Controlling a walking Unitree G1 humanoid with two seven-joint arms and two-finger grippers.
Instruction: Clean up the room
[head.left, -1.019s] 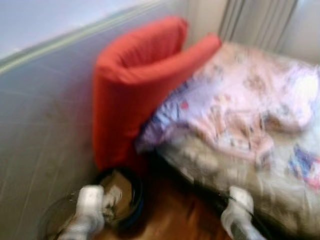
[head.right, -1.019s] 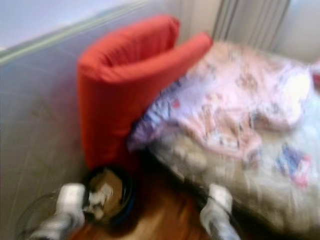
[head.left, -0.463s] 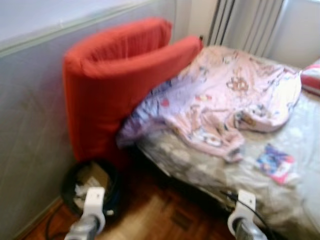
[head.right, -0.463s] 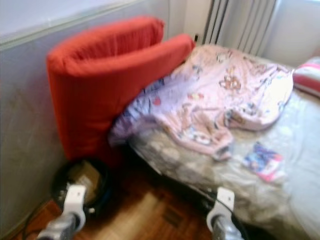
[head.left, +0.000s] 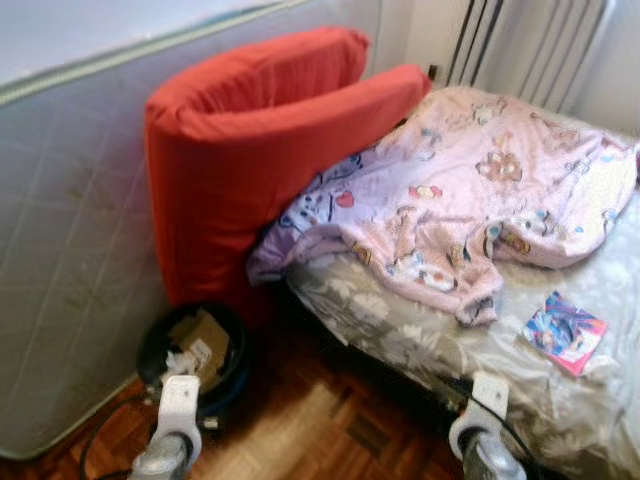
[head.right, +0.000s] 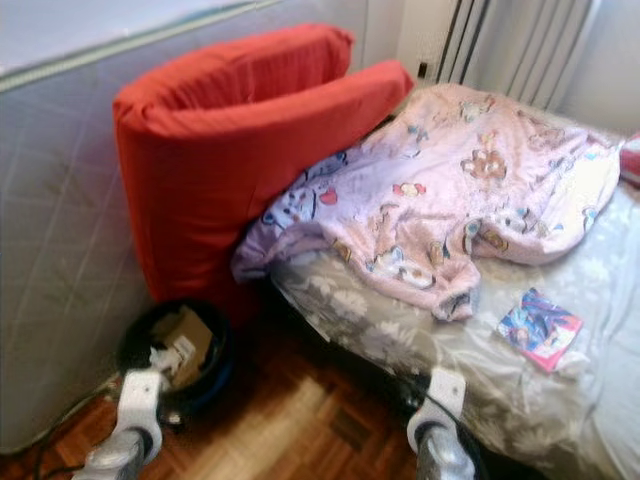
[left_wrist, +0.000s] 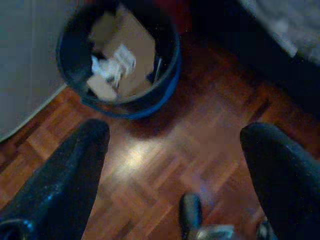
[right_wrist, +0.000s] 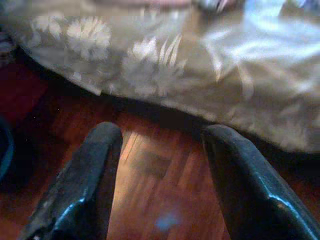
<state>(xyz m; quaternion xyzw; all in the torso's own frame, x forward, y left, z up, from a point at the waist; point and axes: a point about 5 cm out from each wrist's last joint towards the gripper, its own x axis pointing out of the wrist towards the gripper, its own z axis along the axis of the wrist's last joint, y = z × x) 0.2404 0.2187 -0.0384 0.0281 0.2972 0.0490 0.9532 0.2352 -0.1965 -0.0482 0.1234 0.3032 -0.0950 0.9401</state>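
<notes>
A colourful packet (head.left: 563, 332), its print too blurred to read, lies on the bed (head.left: 420, 330) ahead of the right hand (right_wrist: 162, 185), whose fingers are spread and empty. The left hand (left_wrist: 172, 165), likewise released, hangs over the parquet floor (left_wrist: 150, 165) just short of a dark bin (left_wrist: 120, 60) holding cardboard and paper scraps.

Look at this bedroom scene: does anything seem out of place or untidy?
Yes. A pink patterned blanket lies crumpled across the bed instead of spread flat. A small colourful packet lies loose on the sheet. A red folded mattress leans askew against the bed, above a bin of paper scraps.
</notes>
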